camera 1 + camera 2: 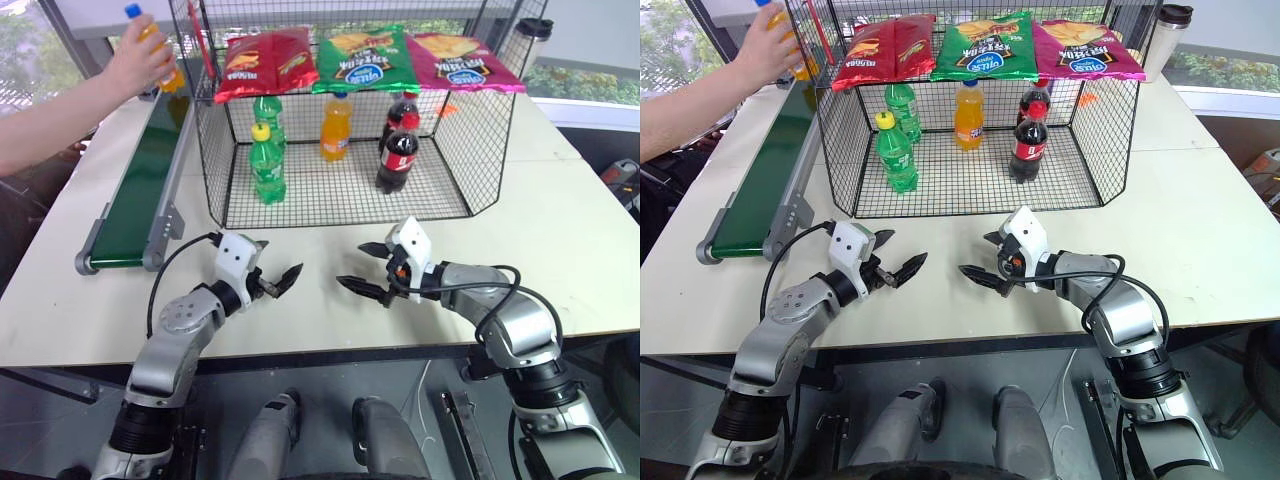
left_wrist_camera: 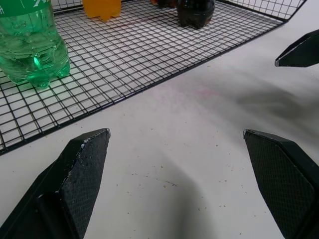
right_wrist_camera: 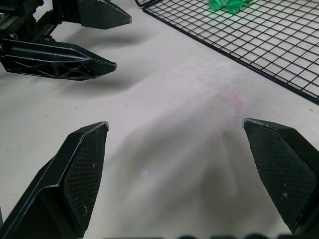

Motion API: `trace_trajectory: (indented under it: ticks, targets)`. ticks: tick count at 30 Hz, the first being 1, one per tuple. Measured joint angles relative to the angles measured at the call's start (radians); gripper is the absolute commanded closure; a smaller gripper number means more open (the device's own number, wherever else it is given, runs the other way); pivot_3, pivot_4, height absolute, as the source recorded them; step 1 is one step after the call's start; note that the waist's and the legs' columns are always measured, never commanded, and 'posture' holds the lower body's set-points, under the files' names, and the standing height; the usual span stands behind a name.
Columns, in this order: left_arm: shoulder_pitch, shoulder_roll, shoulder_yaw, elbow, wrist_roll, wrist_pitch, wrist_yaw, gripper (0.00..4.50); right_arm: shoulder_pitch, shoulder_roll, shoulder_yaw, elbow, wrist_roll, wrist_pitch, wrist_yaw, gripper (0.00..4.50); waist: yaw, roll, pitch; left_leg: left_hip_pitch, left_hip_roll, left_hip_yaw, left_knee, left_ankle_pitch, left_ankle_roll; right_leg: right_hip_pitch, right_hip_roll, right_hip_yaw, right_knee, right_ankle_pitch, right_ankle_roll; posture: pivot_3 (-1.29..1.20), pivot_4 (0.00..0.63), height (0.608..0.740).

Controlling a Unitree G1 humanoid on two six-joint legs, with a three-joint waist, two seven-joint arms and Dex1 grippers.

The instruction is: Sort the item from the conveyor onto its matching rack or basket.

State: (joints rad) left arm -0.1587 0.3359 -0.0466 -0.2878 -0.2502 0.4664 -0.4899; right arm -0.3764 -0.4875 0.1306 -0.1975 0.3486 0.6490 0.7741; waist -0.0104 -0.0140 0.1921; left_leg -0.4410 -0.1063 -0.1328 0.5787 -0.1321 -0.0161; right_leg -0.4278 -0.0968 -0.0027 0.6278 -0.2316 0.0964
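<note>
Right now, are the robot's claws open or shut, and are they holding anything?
Left claw: open, holding nothing.
Right claw: open, holding nothing.
Person's hand: holding the orange soda bottle over the conveyor.

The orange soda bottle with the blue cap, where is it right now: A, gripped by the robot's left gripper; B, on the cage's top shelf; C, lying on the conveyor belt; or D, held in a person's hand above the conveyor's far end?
D: a person's hand grips the orange soda bottle above the far end of the conveyor.

Left gripper (image 1: 277, 281) and right gripper (image 1: 365, 268) hover with jaws spread.
</note>
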Motion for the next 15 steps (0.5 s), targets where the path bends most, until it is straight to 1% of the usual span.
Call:
trace_trajectory:
  ticks: [15]
  targets:
    - [0.000, 0.002, 0.002, -0.027, -0.003, 0.006, 0.001, 0.00, 0.000, -0.007, 0.000, -0.005, 0.009, 0.002, 0.011, 0.04, 0.000, 0.000, 0.000, 0.000, 0.000, 0.000, 0.000, 0.000, 0.000, 0.000, 0.000, 0.000, 0.000, 0.000, 0.000, 0.00, 0.150, 0.739]
